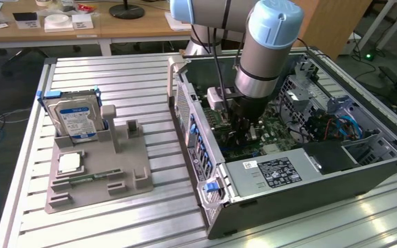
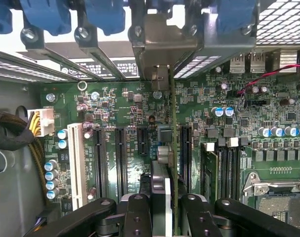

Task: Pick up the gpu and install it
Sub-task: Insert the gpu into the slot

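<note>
while clamped edge-on in the pincer point(image 2: 166, 210), gpu point(image 2: 172, 148) over motherboard point(image 2: 268, 108)

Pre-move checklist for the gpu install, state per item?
1. Tool clamped on the gpu: ok, card sits edge-on between the fingers.
2. Card inside the computer case, over the motherboard: ok.
3. Metal bracket at the rear slot opening: ok.
4. Card edge lined up with a slot: cannot tell.
5. Card fully seated: cannot tell.
6. Hard drive in its holder, clear of the arm: ok.
</note>
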Controlling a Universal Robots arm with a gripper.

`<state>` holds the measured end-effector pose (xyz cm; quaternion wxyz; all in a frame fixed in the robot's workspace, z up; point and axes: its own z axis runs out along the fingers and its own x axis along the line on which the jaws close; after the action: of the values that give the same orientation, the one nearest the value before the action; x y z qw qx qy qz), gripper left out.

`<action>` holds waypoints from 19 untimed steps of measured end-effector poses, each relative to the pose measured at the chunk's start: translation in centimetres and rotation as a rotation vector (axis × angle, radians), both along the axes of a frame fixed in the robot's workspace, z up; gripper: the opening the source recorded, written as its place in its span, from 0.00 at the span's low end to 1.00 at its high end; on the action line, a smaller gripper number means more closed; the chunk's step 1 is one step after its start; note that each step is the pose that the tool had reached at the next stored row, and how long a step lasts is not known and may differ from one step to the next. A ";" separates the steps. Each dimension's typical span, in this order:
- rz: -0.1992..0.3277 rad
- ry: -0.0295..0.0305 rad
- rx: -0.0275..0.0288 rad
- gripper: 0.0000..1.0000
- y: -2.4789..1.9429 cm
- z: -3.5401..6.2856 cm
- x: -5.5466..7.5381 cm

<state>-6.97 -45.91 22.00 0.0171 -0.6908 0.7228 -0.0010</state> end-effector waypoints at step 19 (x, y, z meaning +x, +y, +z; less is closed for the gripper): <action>0.000 0.0000 0.0001 0.28 0.00 -0.51 0.0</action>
<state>-6.97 -45.91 21.49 0.0172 -0.6908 0.7228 -0.0009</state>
